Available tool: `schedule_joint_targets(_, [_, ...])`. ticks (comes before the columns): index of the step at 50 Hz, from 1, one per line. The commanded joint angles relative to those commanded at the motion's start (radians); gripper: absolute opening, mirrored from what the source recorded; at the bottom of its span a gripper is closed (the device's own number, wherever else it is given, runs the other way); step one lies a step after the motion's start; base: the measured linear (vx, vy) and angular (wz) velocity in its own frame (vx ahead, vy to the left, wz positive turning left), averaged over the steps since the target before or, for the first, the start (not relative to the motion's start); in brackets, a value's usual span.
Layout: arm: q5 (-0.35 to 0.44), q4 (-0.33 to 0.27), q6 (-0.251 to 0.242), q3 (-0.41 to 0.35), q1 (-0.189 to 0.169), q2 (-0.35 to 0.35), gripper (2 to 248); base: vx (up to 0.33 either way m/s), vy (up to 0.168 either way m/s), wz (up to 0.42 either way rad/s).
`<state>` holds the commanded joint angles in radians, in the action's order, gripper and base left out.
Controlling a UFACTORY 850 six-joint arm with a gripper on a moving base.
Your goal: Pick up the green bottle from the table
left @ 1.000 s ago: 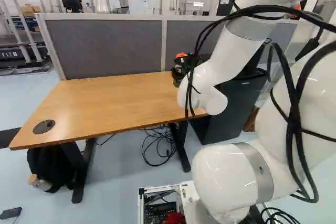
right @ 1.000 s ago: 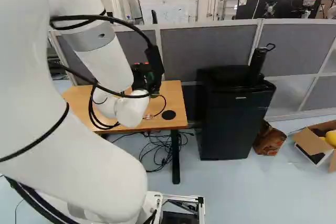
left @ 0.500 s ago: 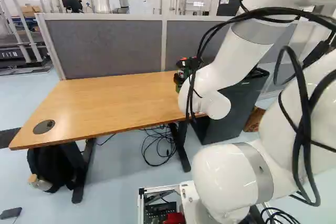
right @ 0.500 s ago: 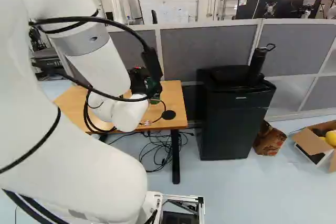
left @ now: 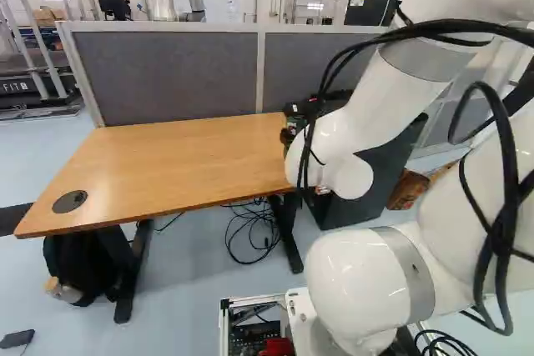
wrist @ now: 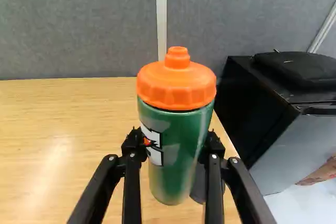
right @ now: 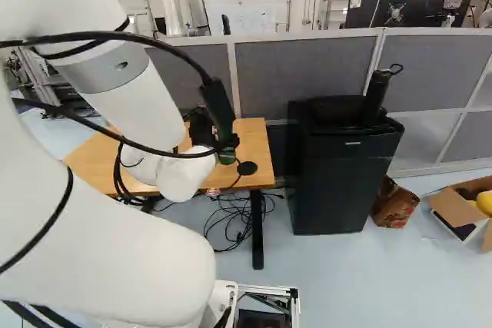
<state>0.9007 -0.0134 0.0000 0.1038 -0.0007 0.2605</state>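
The white arm (left: 367, 106) has shifted since the earlier frames: its wrist end has come lower and nearer the base, and the bit of green seen beside the claw (wrist: 173, 144) in the right base view has shifted with it. The base has not moved, as the table (wrist: 63, 129) sits in the same spot in both base views.

The claw is grasping the green bottle (wrist: 181, 135), with one finger pressed to each side of its body, below the orange cap (wrist: 176, 85). The bottle lies directly between the fingers, its long axis close to upright with only a slight lean, and the fingers close across that axis. That is the relation the next move turns on: with the bottle centred and held from two sides, the move should go straight down, along its length.

The bottle is over the table's end, near the round cable cover (wrist: 197, 190), which shows partly behind its lower part. I cannot tell for sure whether its base is touching the wood or just above it. The black fridge (wrist: 257, 108) stands ahead of the claw and off to one side, apart from the bottle.

The step in hand looks like lowering the bottle toward the table, with the grasp made. The sides are smooth and rounded, so the bottle could slip or swing if the lowering is quick or tilts.
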Motion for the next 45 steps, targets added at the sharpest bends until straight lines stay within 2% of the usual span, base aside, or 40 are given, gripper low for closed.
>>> schedule_joint_targets(18, [-0.027,0.013,0.0,-0.016,0.001,0.018,110,0.0,0.0,0.0])
schedule_joint_targets(45, [-0.028,0.013,0.0,-0.017,0.001,0.019,110,0.0,0.0,0.0])
